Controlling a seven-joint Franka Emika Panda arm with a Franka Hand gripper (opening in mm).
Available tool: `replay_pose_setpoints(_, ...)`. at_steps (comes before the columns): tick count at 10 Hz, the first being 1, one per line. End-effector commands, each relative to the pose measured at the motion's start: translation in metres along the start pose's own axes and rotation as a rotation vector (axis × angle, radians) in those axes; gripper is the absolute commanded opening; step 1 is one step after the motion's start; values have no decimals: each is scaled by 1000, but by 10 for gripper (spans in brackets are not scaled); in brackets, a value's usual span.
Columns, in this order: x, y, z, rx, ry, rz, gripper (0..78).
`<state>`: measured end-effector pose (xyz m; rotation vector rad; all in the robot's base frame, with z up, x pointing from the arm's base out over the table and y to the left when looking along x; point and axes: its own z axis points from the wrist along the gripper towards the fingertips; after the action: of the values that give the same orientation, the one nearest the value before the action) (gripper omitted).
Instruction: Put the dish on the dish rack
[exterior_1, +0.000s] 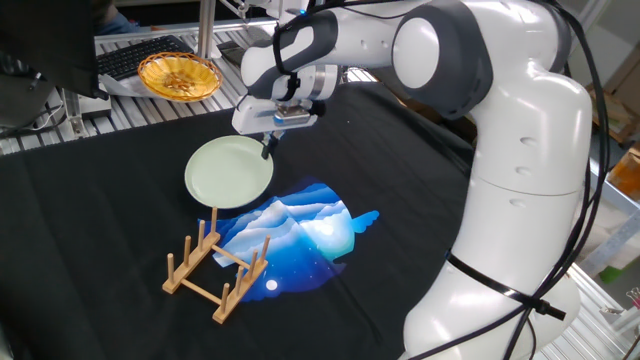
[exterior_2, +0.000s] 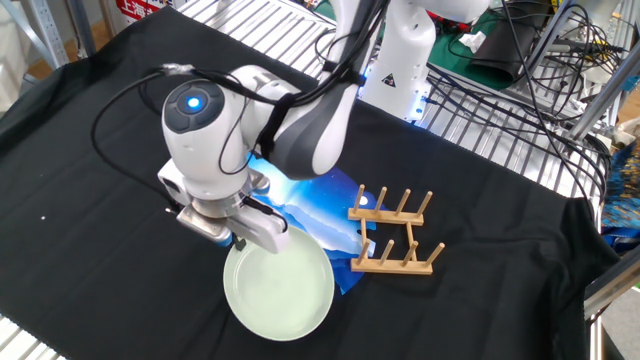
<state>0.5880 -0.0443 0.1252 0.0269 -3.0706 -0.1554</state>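
Round, shallow, pale-green plate (exterior_1: 229, 171) with raised rim, plain and unpatterned, faintly glossy. Held tilted over black cloth-covered table (exterior_1: 90, 230), face up, inner well smooth, rim a slightly lighter ring. Seen whole in the other fixed view (exterior_2: 279, 290), near table's front edge there.

White two-finger gripper (exterior_1: 269, 146) at plate's far-right rim, pointed down, dark fingertips closed narrow over the rim edge and pinching it. In the other fixed view, gripper (exterior_2: 243, 243) mostly masked by the wrist housing with its blue light; contact point at plate's upper-left rim, exact grip not clear from that side.

Small light-wood dish rack (exterior_1: 216, 267), two base rails with upright pegs and crossbars, standing upright on the cloth. Close to plate in one fixed view, nearer the camera. In the other fixed view, rack (exterior_2: 392, 242) just right of plate, not touching.

Blue-and-white printed patch (exterior_1: 298, 230) flat on cloth between plate and rack, one rack end resting over its edge.

Yellow-orange woven basket bowl (exterior_1: 178, 75) on metal slatted surface beyond the cloth, well apart from plate.
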Motion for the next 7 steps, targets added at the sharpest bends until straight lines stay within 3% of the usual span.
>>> replay_pose_setpoints(1, -1, -2, 7, -5, -25, -8, 11)
replay_pose_setpoints(7, -2, -5, 17, 17, -73, 0, 11)
